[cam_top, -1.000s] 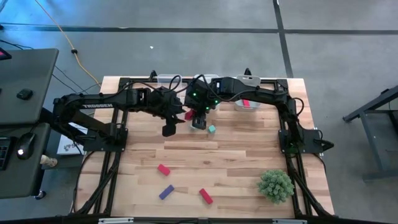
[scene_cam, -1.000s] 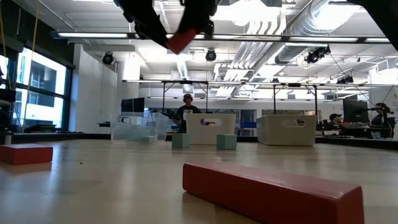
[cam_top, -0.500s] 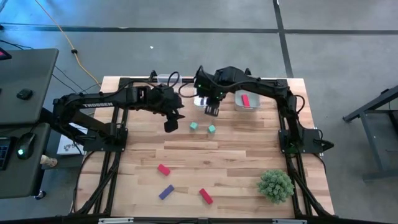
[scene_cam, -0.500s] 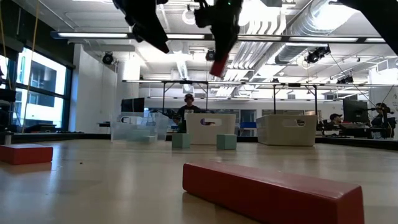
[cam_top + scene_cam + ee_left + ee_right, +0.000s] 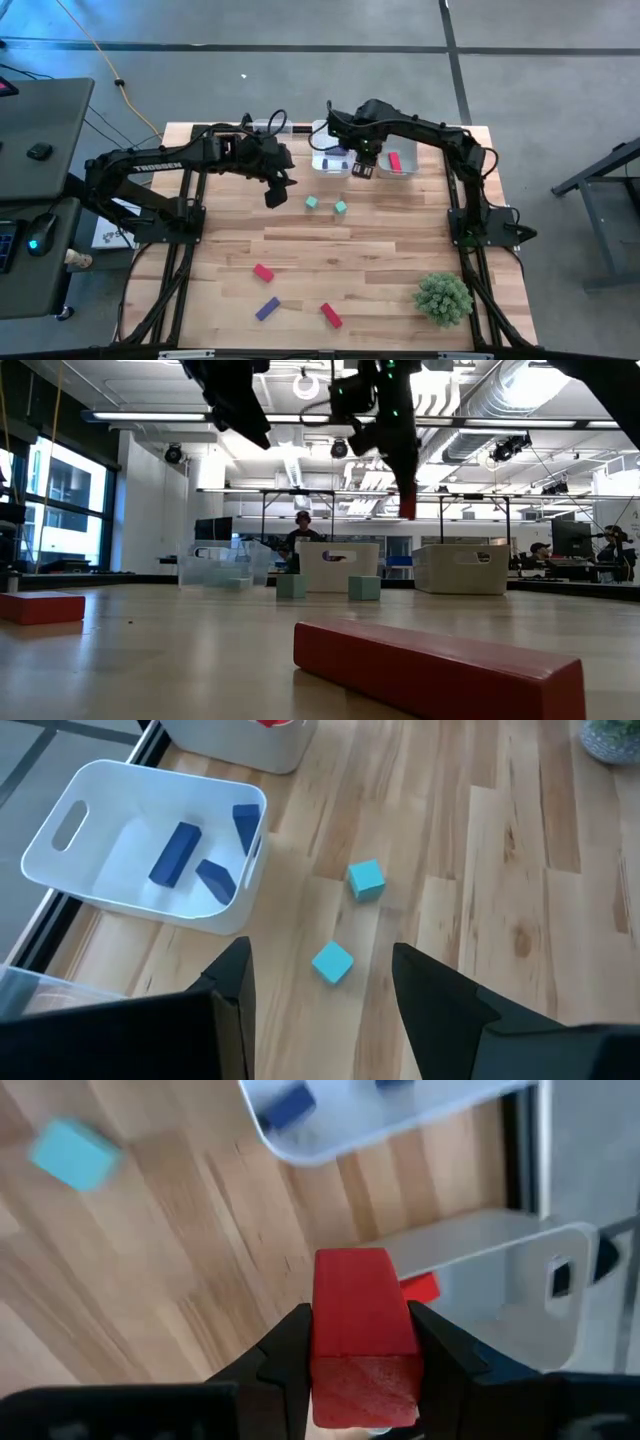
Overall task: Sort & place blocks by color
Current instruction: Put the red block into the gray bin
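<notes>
My right gripper [image 5: 362, 170] is shut on a red block [image 5: 362, 1320], high above the gap between the middle white bin [image 5: 330, 160] and the right white bin [image 5: 398, 163]. In the low view the red block [image 5: 407, 508] pokes out below the fingers. My left gripper [image 5: 274, 195] hangs open and empty, left of two teal cubes [image 5: 312, 202] [image 5: 341, 208] that rest flat on the wood. Its wrist view shows both cubes [image 5: 366, 879] [image 5: 332, 962] past the fingers. Purple blocks lie in the middle bin, a red one in the right bin. My right gripper pinches the red block by its two opposite sides [image 5: 325, 1330] between the two fingers. The fingers point steeply down from above. The block stands on end along the fingers, its lower end [image 5: 407, 512] sticking out below them, lifted clear of table and bins.
A clear bin [image 5: 268, 128] stands at the far edge left of the white ones. Two red blocks [image 5: 263, 272] [image 5: 331, 315] and a purple one [image 5: 267, 308] lie on the near half. A spiky green plant ball [image 5: 443, 297] sits near right. People and desks show beyond the table.
My right gripper has carried the red block from beside my left gripper toward the table's right and far edge, to the gap between the white bins. It has sunk somewhat and tipped to point more steeply down. The teal cube it covered now shows.
</notes>
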Controlling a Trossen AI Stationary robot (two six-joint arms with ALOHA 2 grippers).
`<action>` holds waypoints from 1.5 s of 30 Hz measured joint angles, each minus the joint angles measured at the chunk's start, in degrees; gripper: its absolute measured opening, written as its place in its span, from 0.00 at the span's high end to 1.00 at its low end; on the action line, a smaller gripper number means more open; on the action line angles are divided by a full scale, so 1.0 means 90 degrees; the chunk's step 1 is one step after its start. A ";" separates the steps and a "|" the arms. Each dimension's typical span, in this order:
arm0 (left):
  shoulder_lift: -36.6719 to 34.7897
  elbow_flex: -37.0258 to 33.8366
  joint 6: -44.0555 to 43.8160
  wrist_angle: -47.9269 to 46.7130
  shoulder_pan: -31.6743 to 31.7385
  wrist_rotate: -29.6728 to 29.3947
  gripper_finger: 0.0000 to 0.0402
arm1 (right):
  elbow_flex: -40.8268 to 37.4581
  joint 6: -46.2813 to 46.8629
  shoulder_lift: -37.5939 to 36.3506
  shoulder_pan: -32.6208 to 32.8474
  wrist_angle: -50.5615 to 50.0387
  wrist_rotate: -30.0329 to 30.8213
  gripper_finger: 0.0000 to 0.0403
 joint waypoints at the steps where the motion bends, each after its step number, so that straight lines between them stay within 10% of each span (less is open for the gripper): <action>1: 0.0000 0.0000 -0.0027 0.0000 0.0020 0.0000 0.62 | -0.0221 -0.0002 -0.0074 -0.0068 0.0090 -0.0003 0.73; 19: 0.0000 0.0000 -0.0132 0.0012 0.0329 -0.0034 0.63 | -0.3615 0.0474 -0.2099 -0.1788 0.3201 -0.0066 0.73; 45: 0.0000 0.0000 -0.0509 0.0017 0.0327 -0.0189 0.63 | -0.5626 0.1560 -0.2142 -0.2898 0.6120 -0.0352 0.71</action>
